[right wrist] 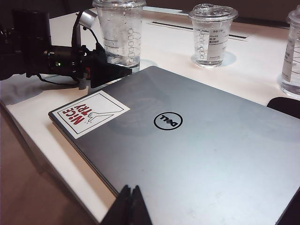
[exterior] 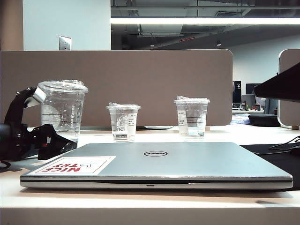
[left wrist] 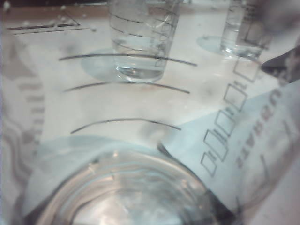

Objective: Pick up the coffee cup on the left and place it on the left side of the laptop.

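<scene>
Starbucks coffee cup (exterior: 62, 111) stands on the white table (exterior: 225, 135) behind the closed Dell laptop's (exterior: 187, 161) left rear corner, between the left gripper's (exterior: 44, 122) widely spread fingers, contact unclear. Right gripper (right wrist: 130, 206) hovers above the laptop's near edge, fingertips pressed together, holding nothing. Farther back stand two smaller labelled cups (exterior: 123, 122), (exterior: 191, 117).

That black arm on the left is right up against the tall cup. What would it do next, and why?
Probably close its jaws. The left gripper stands open around the coffee cup, which fills the left wrist view and seems to rest on the table, behind the laptop. The right gripper hangs shut over the laptop, away from the cups.
</scene>
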Action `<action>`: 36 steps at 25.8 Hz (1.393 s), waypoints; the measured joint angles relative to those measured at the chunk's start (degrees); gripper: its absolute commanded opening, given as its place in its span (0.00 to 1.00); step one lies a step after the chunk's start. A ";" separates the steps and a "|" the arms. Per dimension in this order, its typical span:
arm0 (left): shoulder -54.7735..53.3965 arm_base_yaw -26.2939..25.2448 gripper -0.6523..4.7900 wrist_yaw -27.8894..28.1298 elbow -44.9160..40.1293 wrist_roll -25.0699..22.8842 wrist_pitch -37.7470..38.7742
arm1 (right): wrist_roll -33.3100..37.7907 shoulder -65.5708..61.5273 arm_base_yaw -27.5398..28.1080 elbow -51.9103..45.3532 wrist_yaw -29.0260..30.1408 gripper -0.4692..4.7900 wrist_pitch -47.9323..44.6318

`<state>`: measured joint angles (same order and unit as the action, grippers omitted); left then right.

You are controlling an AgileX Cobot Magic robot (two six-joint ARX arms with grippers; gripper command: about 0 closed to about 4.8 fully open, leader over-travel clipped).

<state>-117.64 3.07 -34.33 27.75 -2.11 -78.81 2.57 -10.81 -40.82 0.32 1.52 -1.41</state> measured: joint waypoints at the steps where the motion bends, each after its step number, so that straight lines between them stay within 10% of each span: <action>1: 0.00 0.00 0.90 0.02 0.00 -0.02 0.00 | 0.00 0.00 0.00 0.00 0.00 0.08 0.00; 30: 7.72 -5.20 1.00 3.45 -17.55 -3.17 -4.42 | 0.00 0.00 -0.04 0.00 0.00 0.08 0.00; 33: 11.34 -5.75 0.67 4.44 -20.57 -1.97 -4.39 | 0.00 0.00 -0.04 0.00 0.02 0.08 0.00; 36: 16.55 -5.73 0.14 6.75 -23.32 -1.68 -4.39 | 0.00 0.00 -0.04 0.00 0.02 0.08 0.00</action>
<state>-101.10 -2.66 -27.57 4.43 -3.79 -83.20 2.57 -10.81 -40.86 0.32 1.54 -1.41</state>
